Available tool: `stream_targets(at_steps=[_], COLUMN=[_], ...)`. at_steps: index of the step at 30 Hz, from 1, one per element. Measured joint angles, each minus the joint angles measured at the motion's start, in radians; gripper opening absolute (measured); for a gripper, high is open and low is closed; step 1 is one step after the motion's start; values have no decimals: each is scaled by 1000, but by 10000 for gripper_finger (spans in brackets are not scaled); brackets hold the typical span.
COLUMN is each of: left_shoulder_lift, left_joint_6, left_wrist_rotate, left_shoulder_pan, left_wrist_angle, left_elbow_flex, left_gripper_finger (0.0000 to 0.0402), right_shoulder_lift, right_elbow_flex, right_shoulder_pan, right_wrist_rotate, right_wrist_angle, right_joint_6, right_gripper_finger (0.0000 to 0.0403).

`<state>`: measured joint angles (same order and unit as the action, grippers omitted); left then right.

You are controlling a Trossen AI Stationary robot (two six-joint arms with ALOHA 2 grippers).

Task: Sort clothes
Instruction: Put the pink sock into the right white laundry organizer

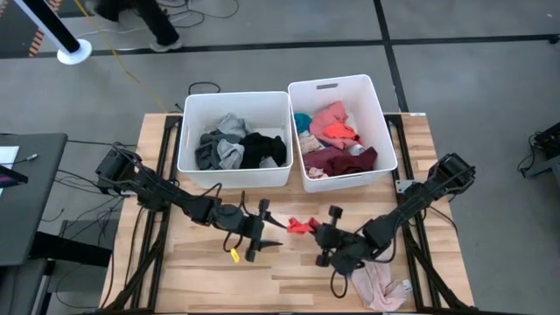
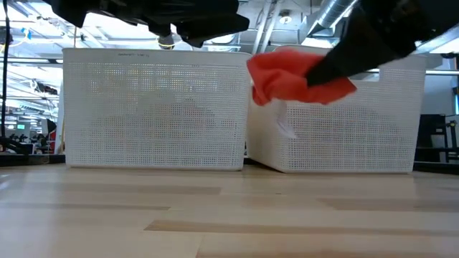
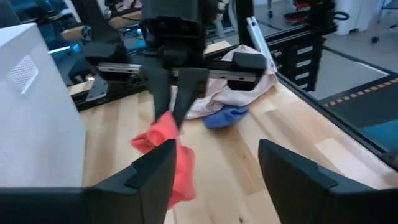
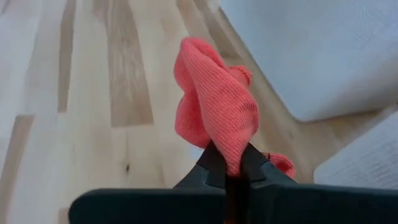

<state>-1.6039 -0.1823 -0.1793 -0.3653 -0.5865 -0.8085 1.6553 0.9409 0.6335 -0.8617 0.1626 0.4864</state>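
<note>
Between the right gripper's (image 4: 229, 167) closed jaws hangs a red garment (image 4: 214, 102), pinched only by its edge, so it may slip; left gripper (image 3: 214, 165) gapes empty.

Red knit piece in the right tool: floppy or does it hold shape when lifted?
Likely floppy: the red garment folds and droops around the right tool, which is shut on one edge. Probably light, since it hangs clear of the table from that small pinch. The ribbed knit looks grippy, so slipping seems unlikely.
</note>
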Motion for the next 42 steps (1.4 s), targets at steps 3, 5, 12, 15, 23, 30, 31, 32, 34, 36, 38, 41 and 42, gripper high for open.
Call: stream_targets(at_steps=[3,5,12,15,23,30,31,32,34,36,38,41,42], left_shoulder_lift=[0,0,-1,-1,-1,-1,-1,-1,-1,-1,-2,-2,-2], left_joint_6=[10,20,37,26,-12,-61,-68,-75,-92,-110,-133,-166,-180], left_wrist_rotate=[41,35,-59,-136,-144,-132,-119,-109,-98,-92,-91,-91,-91], left_shoulder_pan=[0,0,15,16,21,23,23,23,23,23,23,23,23], left_wrist_angle=[-6,-14,-6,-4,-6,7,8,7,-2,-15,-8,21,35], left_elbow_flex=[0,0,-11,-11,-11,-11,-11,-11,-11,-12,-25,-57,-68], left_gripper_finger=[240,250,256,256,219,99,83,66,29,10,8,5,5], right_shoulder_lift=[0,0,0,0,0,0,0,0,0,0,0,0,0], right_elbow_flex=[6,6,6,6,6,6,6,6,6,6,6,6,6], right_shoulder_pan=[-8,-17,-38,-41,-40,-41,-41,-41,-40,-38,-32,-23,-18], right_wrist_rotate=[-15,-17,-19,-3,7,7,7,7,8,8,8,3,-4], right_wrist_angle=[-34,-78,-237,-281,-314,-329,-329,-329,-330,-330,-331,-331,-331], right_joint_6=[-44,-82,-231,-265,-278,-286,-286,-286,-286,-285,-286,-281,-279], right_gripper_finger=[11,11,11,11,12,14,14,15,15,17,24,43,51])
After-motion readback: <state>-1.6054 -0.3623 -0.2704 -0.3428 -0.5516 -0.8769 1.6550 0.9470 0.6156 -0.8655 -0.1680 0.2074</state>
